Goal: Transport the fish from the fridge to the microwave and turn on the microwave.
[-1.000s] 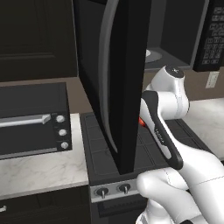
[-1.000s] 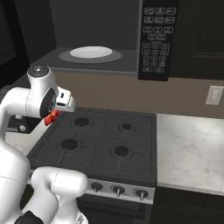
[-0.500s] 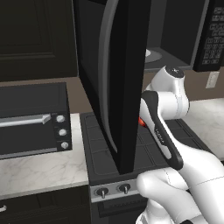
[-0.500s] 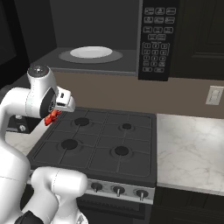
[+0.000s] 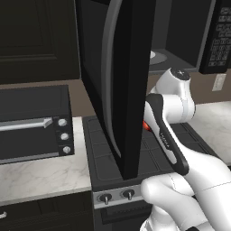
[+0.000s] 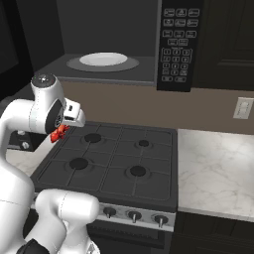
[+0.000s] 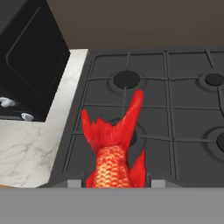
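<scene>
Red-orange against the dark stove top [image 6: 114, 163], the fish [image 7: 114, 154] hung tail-out from your end effector [image 7: 114, 183], which was closed on its body, low over the stove's left burners. You were in the carrying step: the fish was out of the fridge and not yet in the microwave [image 6: 144, 42], whose door [image 5: 118, 85] stood swung open at the left and whose cavity showed a white plate [image 6: 103, 59] on the turntable. In the right base view the fish [image 6: 58, 133] sat well below the cavity floor, so by my reading your next move called for a lift up and forward, clearing the front lip, then a release onto the plate before closing the door and using the keypad [image 6: 177, 42]. Compared with a second earlier, the arm and the fish had barely shifted; you appeared paused or creeping.
</scene>
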Controlling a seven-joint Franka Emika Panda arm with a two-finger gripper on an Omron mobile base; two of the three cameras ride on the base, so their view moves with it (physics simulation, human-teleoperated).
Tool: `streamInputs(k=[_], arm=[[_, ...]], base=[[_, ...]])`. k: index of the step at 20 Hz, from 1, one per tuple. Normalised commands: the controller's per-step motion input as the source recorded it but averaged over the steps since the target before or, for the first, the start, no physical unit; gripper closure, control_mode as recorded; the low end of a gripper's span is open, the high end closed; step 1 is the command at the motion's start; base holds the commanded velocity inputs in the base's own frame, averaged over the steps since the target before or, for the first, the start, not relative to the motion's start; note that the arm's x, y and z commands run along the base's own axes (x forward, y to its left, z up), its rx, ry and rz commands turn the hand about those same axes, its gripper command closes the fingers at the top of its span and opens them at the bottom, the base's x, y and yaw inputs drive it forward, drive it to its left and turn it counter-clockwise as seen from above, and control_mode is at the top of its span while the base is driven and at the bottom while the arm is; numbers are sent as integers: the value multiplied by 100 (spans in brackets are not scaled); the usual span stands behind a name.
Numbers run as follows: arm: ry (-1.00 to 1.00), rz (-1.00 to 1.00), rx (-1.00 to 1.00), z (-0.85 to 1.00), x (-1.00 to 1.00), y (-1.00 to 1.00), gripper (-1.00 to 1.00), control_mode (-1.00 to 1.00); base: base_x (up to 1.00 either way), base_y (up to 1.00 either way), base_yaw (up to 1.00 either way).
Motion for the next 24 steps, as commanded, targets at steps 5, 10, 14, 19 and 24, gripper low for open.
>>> streamInputs(k=[5,10,14,19,24], arm=[[0,0,0,0,0,0,100,-100],[0,0,0,0,0,0,100,-100],[-1,0,0,0,-1,0,100,-100],[-14,-1,0,-2,-17,-1,100,-100],[-20,-4,1,28,-15,-3,100,-100]], base=[[0,0,0],[0,0,0],[0,0,0],[0,0,0],[0,0,0]])
